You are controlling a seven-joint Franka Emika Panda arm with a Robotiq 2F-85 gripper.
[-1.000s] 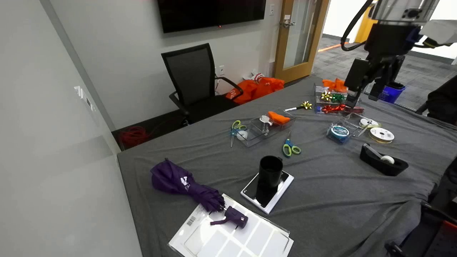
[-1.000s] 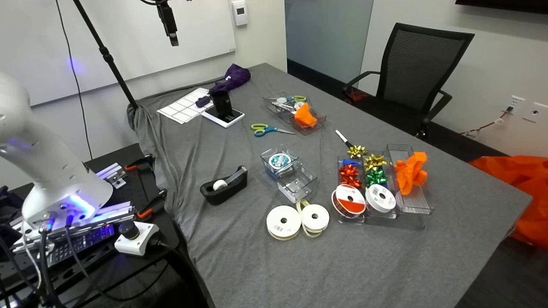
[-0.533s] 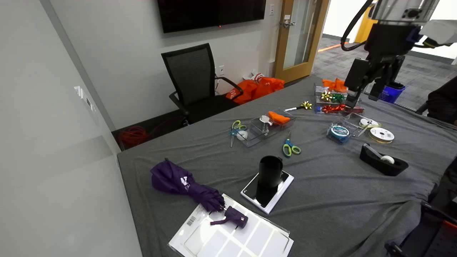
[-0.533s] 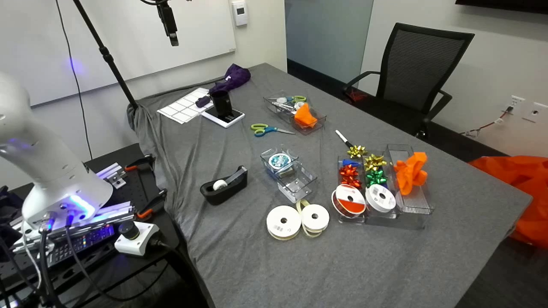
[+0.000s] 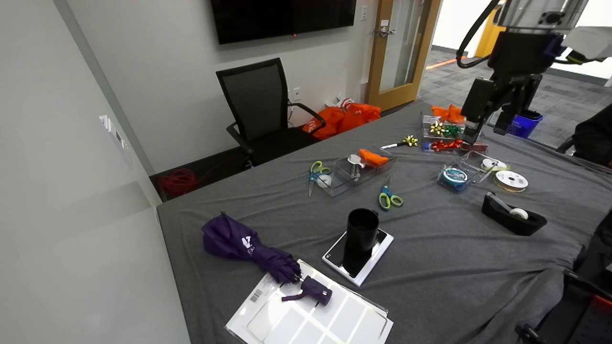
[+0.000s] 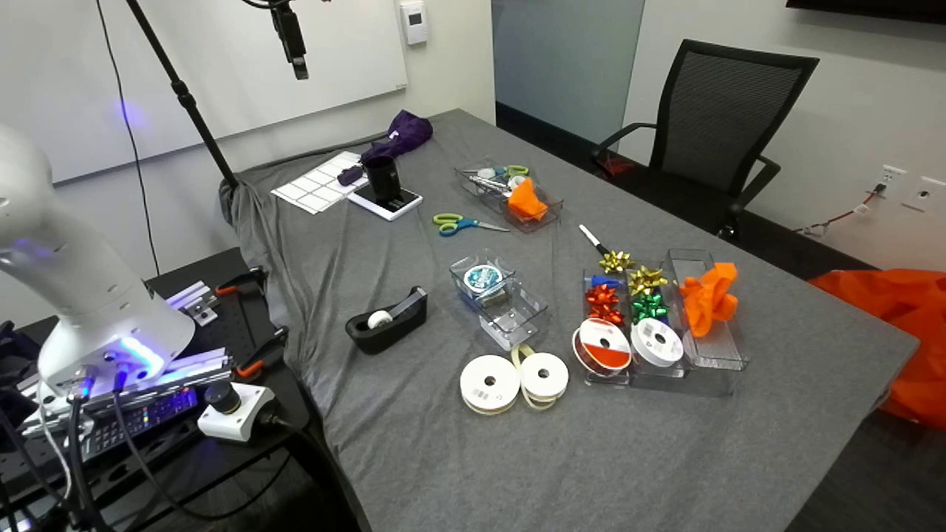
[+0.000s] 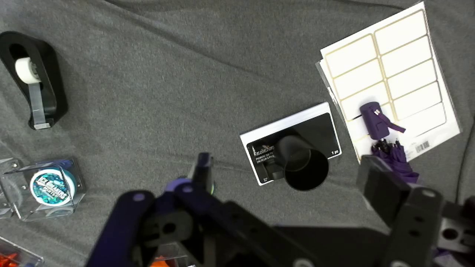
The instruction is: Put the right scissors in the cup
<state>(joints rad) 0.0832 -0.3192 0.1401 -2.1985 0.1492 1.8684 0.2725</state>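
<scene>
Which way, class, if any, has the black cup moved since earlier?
No; in an exterior view the black cup shows no shift against the wall screen.

In both exterior views we see the counter [image 5: 444,282] draped in grey cloth, with a black mesh chair [image 5: 254,93] beside it. Behind that chair we see a pale wall [image 5: 167,95] carrying a black screen [image 5: 282,19], and near it a glass-panelled wooden door [image 5: 400,52]; past the door lie grey carpet [image 5: 447,79] and a bright white space [image 5: 450,26]. In an exterior view we also find a whiteboard [image 6: 236,70], a small white box [image 6: 414,22] and a wall outlet [image 6: 892,176].
</scene>
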